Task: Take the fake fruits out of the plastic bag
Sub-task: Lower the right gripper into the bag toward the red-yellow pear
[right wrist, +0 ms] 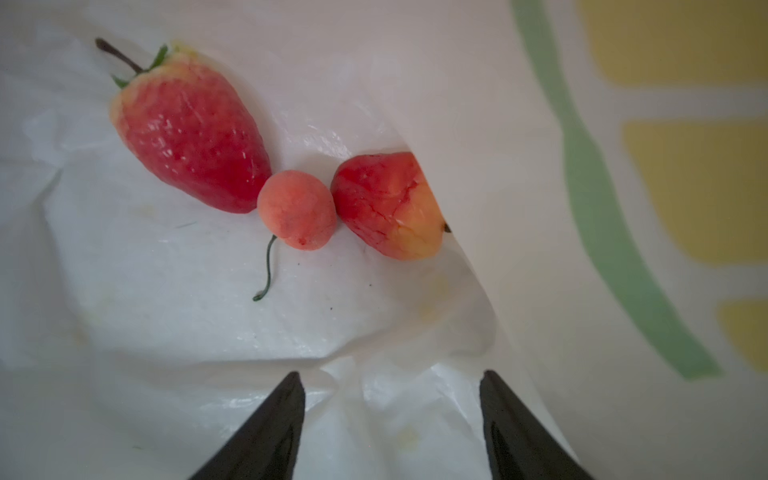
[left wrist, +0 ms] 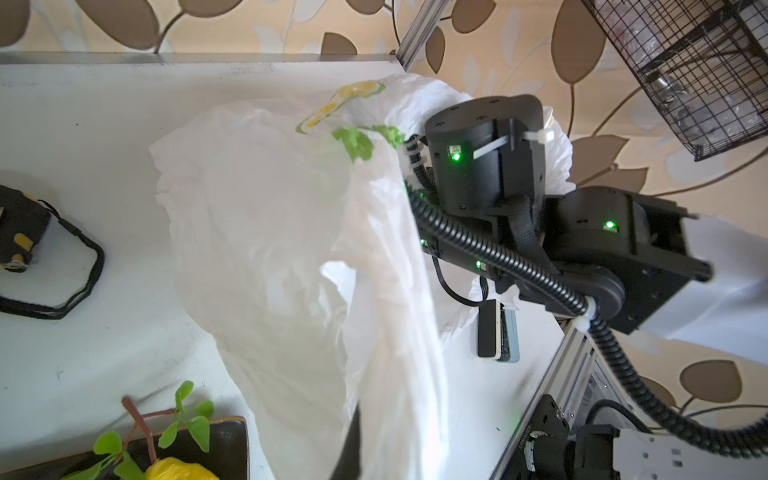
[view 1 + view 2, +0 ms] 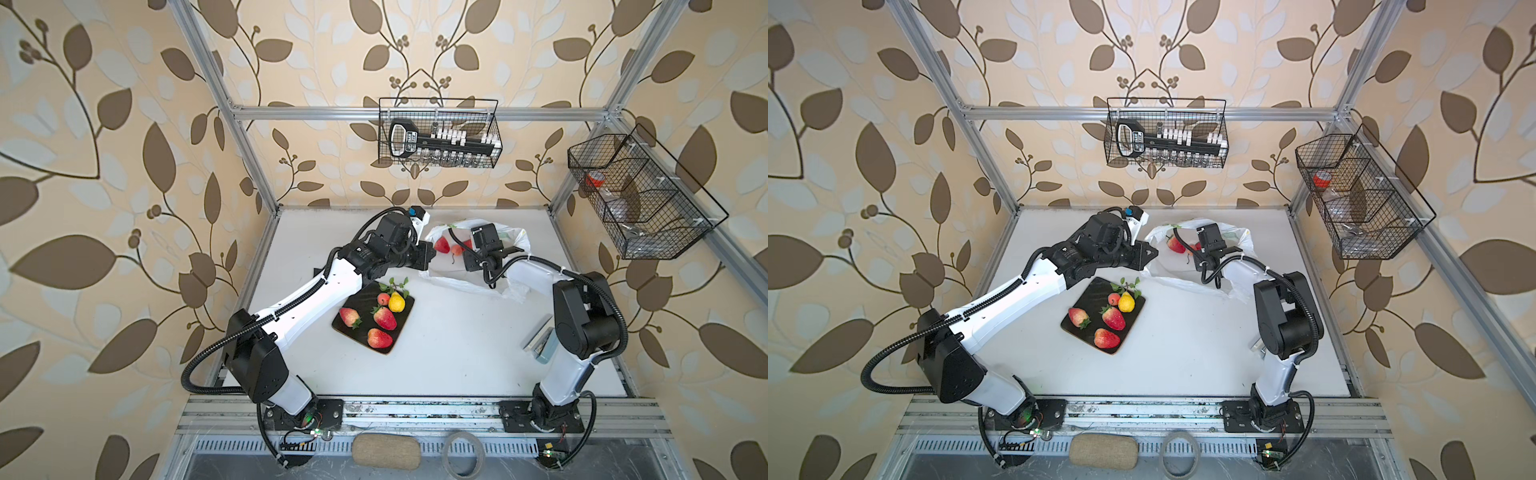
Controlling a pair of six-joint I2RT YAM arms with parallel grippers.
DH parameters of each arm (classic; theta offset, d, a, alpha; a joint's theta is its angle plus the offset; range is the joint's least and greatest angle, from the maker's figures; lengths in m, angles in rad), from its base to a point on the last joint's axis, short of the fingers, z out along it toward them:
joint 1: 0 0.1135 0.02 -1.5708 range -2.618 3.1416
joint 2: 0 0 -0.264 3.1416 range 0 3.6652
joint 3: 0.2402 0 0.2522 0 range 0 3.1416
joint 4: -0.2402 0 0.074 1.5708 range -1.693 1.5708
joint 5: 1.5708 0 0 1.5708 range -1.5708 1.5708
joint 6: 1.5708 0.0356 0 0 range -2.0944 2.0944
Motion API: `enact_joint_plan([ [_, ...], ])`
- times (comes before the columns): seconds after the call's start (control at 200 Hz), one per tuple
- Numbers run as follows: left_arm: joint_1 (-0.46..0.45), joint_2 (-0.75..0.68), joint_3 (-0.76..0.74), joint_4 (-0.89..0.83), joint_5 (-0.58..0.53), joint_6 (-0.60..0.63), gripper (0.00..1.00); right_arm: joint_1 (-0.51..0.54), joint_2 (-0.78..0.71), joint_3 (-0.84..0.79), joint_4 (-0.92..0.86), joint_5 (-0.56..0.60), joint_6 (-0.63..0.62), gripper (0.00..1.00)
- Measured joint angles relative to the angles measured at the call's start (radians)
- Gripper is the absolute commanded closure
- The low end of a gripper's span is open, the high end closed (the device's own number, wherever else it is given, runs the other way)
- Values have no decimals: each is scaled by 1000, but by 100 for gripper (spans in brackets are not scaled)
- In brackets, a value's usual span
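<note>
Currently my right gripper [image 1: 391, 373] stands open inside the plastic bag [image 1: 187, 332], holding nothing — a strawberry [image 1: 191, 133], a small pink round fruit [image 1: 297, 210] and a red-orange fruit [image 1: 386, 203] half under a fold lie touching in a row just ahead of my fingertips [image 1: 282, 415]. My left gripper [image 3: 428, 252] is pinched shut on the bag's rim — lifting it off the table [image 3: 457, 353]

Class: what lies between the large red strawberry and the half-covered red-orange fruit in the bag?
A small round pink fake fruit, in the right wrist view.
</note>
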Motion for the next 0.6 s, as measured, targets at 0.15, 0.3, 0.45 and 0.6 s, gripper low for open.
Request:
enact_joint_plan([
  [0.15,-19,-2,-15,-1,0,-3,100,0,-1,18,-55,-81,245,34],
  [0.3,-40,-3,-34,-2,1,-7,100,-1,-1,19,-26,-142,514,32],
  [0.45,-59,-3,-43,-8,2,-15,100,-3,-1,12,69,-187,772,32],
  [0.6,-79,-4,-43,-17,6,-22,100,-3,15,12,163,-205,956,30],
])
